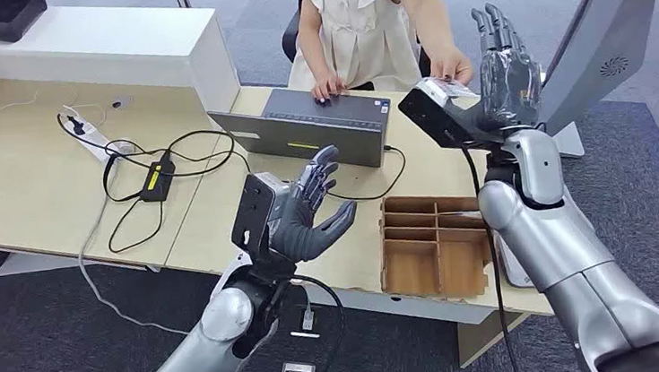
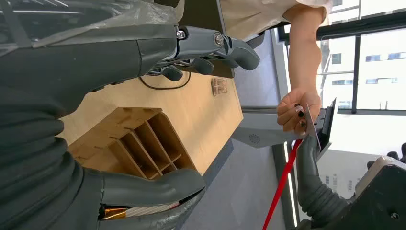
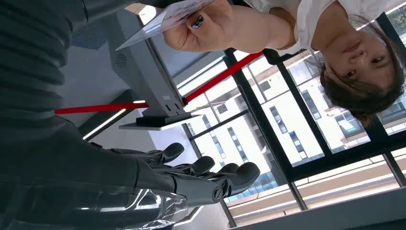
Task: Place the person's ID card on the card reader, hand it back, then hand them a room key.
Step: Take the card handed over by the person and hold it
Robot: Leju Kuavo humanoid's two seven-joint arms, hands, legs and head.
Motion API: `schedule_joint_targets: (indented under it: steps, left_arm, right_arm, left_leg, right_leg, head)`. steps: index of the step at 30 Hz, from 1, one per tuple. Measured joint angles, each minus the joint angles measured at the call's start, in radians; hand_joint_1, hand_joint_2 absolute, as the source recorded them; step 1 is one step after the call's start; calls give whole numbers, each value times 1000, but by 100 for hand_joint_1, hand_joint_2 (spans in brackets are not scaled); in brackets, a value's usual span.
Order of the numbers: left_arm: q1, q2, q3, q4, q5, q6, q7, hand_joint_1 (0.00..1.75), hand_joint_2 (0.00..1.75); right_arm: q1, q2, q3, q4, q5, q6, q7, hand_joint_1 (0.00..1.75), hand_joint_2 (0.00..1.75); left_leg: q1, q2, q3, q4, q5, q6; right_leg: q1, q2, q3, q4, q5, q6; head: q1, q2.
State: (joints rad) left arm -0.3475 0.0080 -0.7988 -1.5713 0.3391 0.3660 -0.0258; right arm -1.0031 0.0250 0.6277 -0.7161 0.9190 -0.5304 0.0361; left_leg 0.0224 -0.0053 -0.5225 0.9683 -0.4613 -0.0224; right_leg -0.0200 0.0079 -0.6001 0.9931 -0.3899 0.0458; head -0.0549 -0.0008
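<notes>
A person seated across the desk holds the ID card (image 1: 446,88) out in their fingers, right beside my raised right hand (image 1: 507,71). That hand stands upright with its fingers straight and apart and nothing in it. In the right wrist view the card (image 3: 165,21) is pinched by the person's fingers above my spread fingers (image 3: 210,175). In the left wrist view the card (image 2: 312,127) meets the tip of my right thumb. My left hand (image 1: 310,210) hovers palm up over the desk, empty, near the open grey laptop, on which the person's other hand rests.
A wooden compartment box (image 1: 435,247) sits at the desk's near edge below my right arm. Cables and a power strip (image 1: 92,135) lie on the left desk. A grey angled stand (image 1: 601,36) rises at the right, a black device (image 1: 1,17) on the white counter.
</notes>
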Motion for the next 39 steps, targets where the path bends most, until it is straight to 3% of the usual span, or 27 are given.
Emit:
schedule_joint_targets:
  steps: [11,12,16,39]
  left_arm:
    - [-6,0,-12,8,8,-12,1,0,175]
    - [-7,0,-14,9,8,-11,1,0,175]
    - [-10,0,-21,14,11,-3,1,0,175]
    - [-20,0,-45,23,12,-11,10,0,175]
  right_arm:
    - [-34,27,12,133,-24,-21,-17,0,175]
    - [-34,28,13,141,-29,-25,-21,7,175]
    - [-35,30,14,165,-57,-45,-41,170,175]
    - [-38,36,10,203,-188,-104,-138,175,175]
  left_leg:
    - [0,0,0,0,0,0]
    - [0,0,0,0,0,0]
    - [0,0,0,0,0,0]
    - [0,0,0,0,0,0]
  right_leg:
    - [0,0,0,0,0,0]
    - [0,0,0,0,0,0]
    - [0,0,-1,0,0,0]
    - [0,0,-1,0,0,0]
  head:
    - [0,0]
    - [0,0]
    - [0,0]
    - [0,0]
